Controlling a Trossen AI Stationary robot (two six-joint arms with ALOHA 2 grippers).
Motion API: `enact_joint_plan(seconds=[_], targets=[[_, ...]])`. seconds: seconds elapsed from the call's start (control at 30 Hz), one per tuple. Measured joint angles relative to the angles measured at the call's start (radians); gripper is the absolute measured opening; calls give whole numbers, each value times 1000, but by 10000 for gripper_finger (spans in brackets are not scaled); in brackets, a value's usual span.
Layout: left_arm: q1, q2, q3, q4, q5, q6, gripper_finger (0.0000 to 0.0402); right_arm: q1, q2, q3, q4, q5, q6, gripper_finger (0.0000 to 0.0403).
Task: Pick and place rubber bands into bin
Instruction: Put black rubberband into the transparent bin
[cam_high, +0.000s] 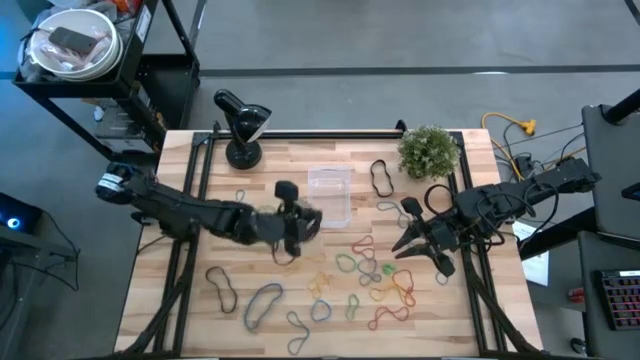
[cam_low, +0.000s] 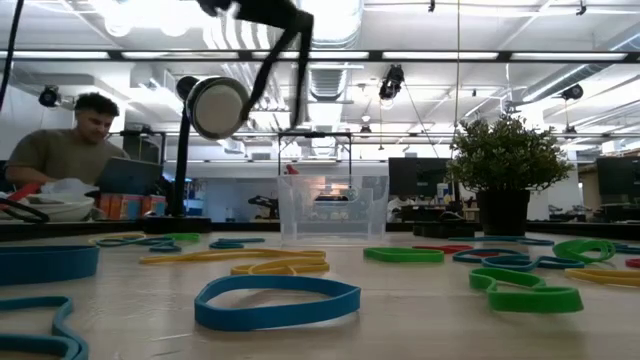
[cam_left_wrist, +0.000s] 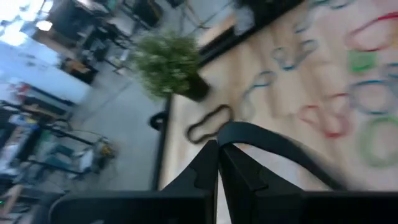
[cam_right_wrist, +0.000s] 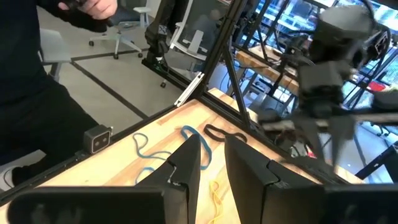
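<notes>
Several coloured rubber bands (cam_high: 378, 272) lie flat on the wooden table, mostly at its right and near parts; in the low view a blue one (cam_low: 277, 298) is nearest. The clear bin (cam_high: 330, 194) stands mid-table toward the far edge (cam_low: 333, 208). My left gripper (cam_high: 296, 226) hovers just left of and nearer than the bin, shut on a black rubber band (cam_left_wrist: 267, 142). My right gripper (cam_high: 420, 238) is open, high over the table's right side beside the coloured bands (cam_right_wrist: 211, 163). My left gripper pinches the black rubber band at one end of its loop (cam_left_wrist: 227, 129) between the two shut fingertips. The rest of the loop (cam_low: 300, 70) hangs free below the fingers, lifted clear of the table.
A potted plant (cam_high: 430, 150) stands at the far right corner, a black lamp (cam_high: 240, 125) at the far left. A black band (cam_high: 381, 178) lies between bin and plant. A person (cam_low: 70, 140) sits beyond the table. Rubber bands lie left of the bin.
</notes>
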Motion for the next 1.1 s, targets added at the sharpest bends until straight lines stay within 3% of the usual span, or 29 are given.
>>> enact_joint_plan(seconds=[0.1, 0.33, 0.53, 0.77, 1.1], targets=[[68, 18, -2, 66, 19, 30, 1, 0, -1, 0, 3, 0, 3, 68], [232, 91, -3, 181, 193, 28, 1, 0, -1, 0, 2, 0, 11, 68], [324, 198, 2, 226, 275, 26, 1, 0, 0, 0, 2, 0, 11, 68], [354, 295, 3, 225, 288, 21, 1, 0, 0, 0, -12, 0, 26, 68], [359, 326, 43, 43, 308, -8, 7, 0, 4, 0, -23, 60, 37, 68]])
